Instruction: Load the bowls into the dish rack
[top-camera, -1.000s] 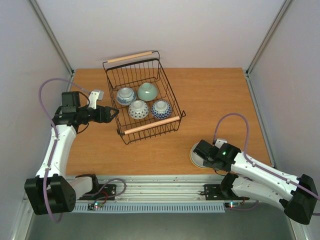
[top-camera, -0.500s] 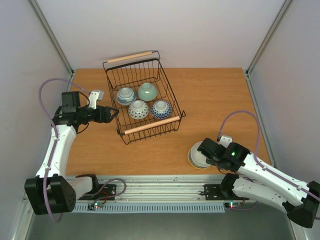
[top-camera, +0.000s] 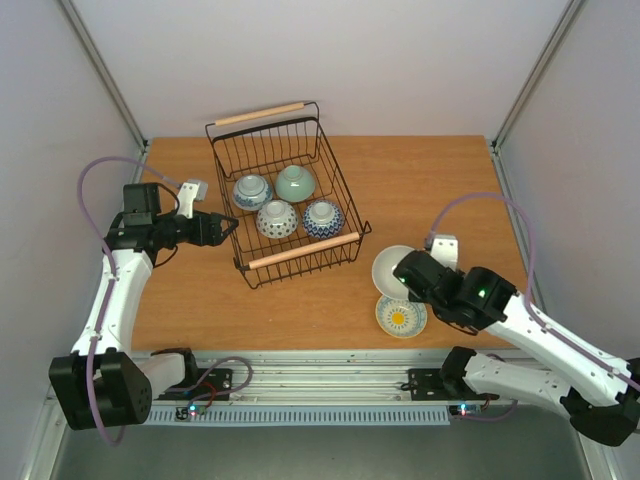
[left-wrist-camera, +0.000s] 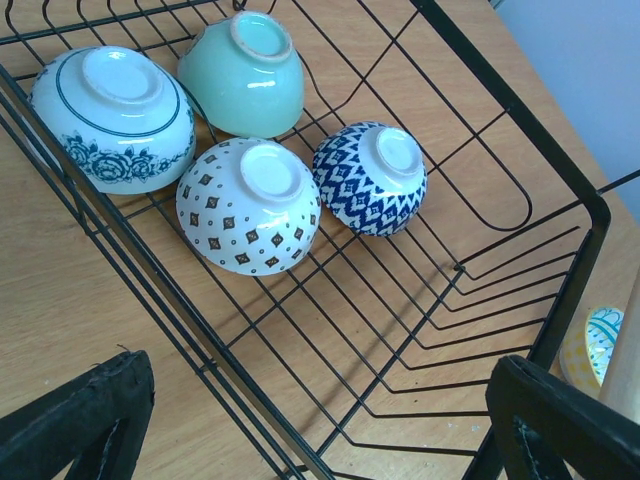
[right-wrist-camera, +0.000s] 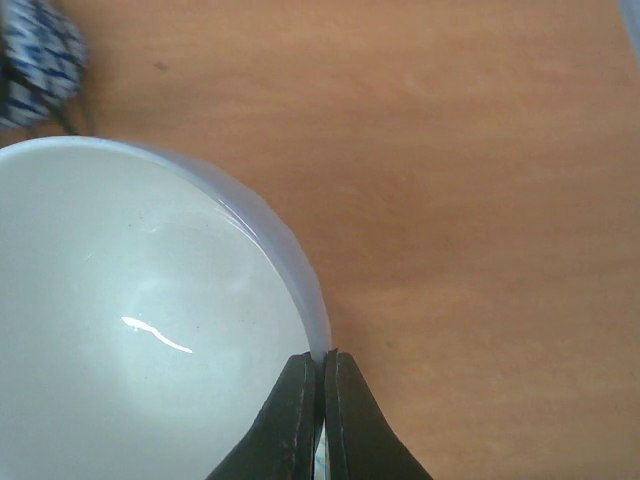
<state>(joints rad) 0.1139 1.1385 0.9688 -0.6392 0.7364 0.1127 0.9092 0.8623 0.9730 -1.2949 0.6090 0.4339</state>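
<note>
Between the right gripper's (right-wrist-camera: 321, 372) closed fingertips sits the rim of a white bowl (right-wrist-camera: 140, 330). A second ago this bowl was nested in the yellow-centred bowl (top-camera: 400, 318); now it is lifted, and that one is left on the bench (top-camera: 440, 190) just below. Four bowls (top-camera: 276, 218) lie upturned in the dish rack (top-camera: 262, 150), ahead and to this gripper's left, and its near wooden handle (top-camera: 303, 251) must be cleared. The left gripper (top-camera: 222, 228) stands wide and empty at the rack's far side.
</note>
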